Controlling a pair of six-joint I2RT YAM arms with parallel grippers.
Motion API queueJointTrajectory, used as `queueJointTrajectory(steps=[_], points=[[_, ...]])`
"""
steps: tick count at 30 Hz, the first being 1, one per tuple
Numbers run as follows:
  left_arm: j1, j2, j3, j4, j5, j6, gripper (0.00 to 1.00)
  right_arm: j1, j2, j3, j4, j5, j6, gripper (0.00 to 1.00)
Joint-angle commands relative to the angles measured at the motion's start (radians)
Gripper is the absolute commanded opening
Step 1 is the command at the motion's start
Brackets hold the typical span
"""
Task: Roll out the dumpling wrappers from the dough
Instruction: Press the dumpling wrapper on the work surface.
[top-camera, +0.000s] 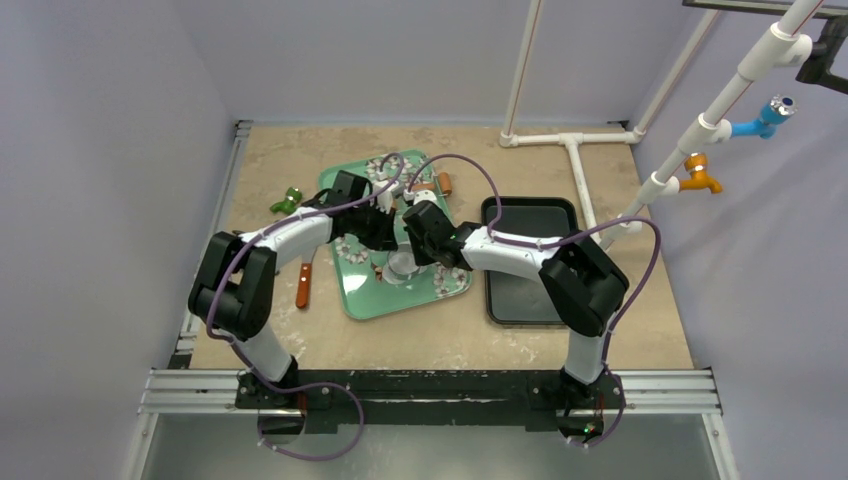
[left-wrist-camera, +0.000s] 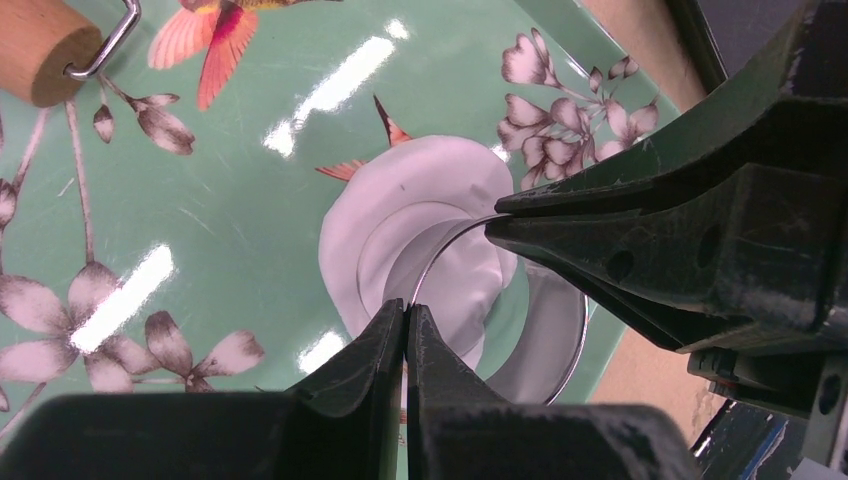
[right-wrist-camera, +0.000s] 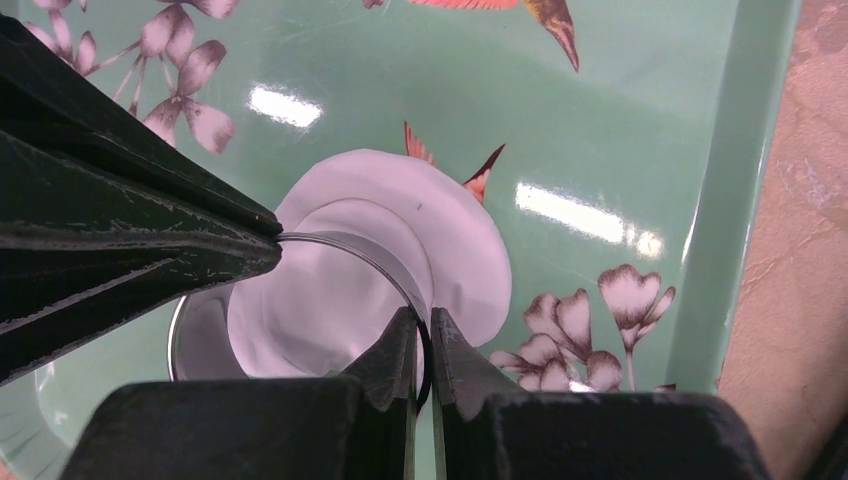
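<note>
Two arms reached in from the near edge of the table (top-camera: 640, 330) and met over the near half of a green flowered tray (top-camera: 360, 297). Both grippers were fully closed, each pinching the thin rim of the same metal ring (left-wrist-camera: 555, 330). The left gripper (left-wrist-camera: 405, 306) held the rim on one side, with the wall of the ring between its fingertips. The right gripper (right-wrist-camera: 422, 316) gripped it the same way on the opposite side.

Under the ring lay the dough (left-wrist-camera: 400, 195), pressed into a flat white round with a shallow circular crease in it. The ring sat off-centre on it, so a wide crescent of dough spread past the ring on one side. The dough rested on the painted floor of the tray, beside a bird's tail.

One orange-handled tool (top-camera: 303, 285) lay on the table just off the tray's left edge. A black tray (top-camera: 520, 295) sat close to the green tray's right edge. Farther back on the green tray was the wooden end of a rolling pin (left-wrist-camera: 38, 45). A small green object (top-camera: 288, 200) lay near the tray's far left corner, and a white pipe frame (top-camera: 575, 150) stood toward the table's far right corner.
</note>
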Motion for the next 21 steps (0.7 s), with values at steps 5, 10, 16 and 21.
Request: queueJointTrajectory(steps=[5, 10, 16, 21], points=[[-0.002, 0.01, 0.036, -0.066, 0.064, -0.019, 0.0, -0.016, -0.009, 0.021, 0.068, 0.12, 0.008, 0.0], [0.0, 0.016, 0.034, -0.074, 0.059, -0.014, 0.0, -0.017, 0.004, 0.023, 0.064, 0.124, 0.004, 0.0], [0.007, 0.03, 0.036, -0.094, 0.069, -0.016, 0.0, -0.016, 0.018, 0.029, 0.065, 0.134, 0.005, 0.0], [0.013, 0.043, 0.039, -0.104, 0.091, -0.025, 0.0, -0.017, 0.023, 0.032, 0.063, 0.147, 0.002, 0.0]])
